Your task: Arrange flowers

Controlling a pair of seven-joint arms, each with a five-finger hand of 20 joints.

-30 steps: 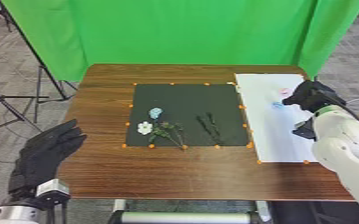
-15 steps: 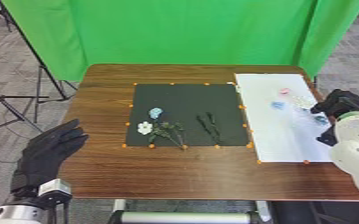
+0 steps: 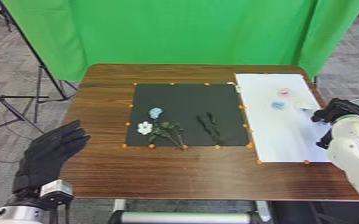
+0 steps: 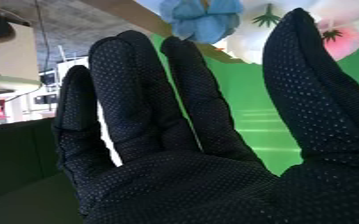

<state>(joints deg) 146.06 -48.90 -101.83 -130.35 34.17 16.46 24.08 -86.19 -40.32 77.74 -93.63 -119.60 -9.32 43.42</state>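
Brown surface (image 3: 158, 172). Black mat (image 3: 190, 97): 1 blue flower (image 3: 155, 112) at 9 o'clock, 1 white flower (image 3: 144, 128) at 8. White sheet (image 3: 282, 142): 1 pink flower (image 3: 284, 91), 12 o'clock. Left robot hand (image 3: 47, 155), 8 o'clock, fingers straight; right robot hand (image 3: 342, 110), 3 o'clock, fingers apart.

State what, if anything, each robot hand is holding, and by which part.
Nothing is held: the left robot hand and right robot hand are both open and empty.

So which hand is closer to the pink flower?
Right. The right hand is off to the pink flower's right, by the white sheet's edge; the left hand is far to its left, across the table.
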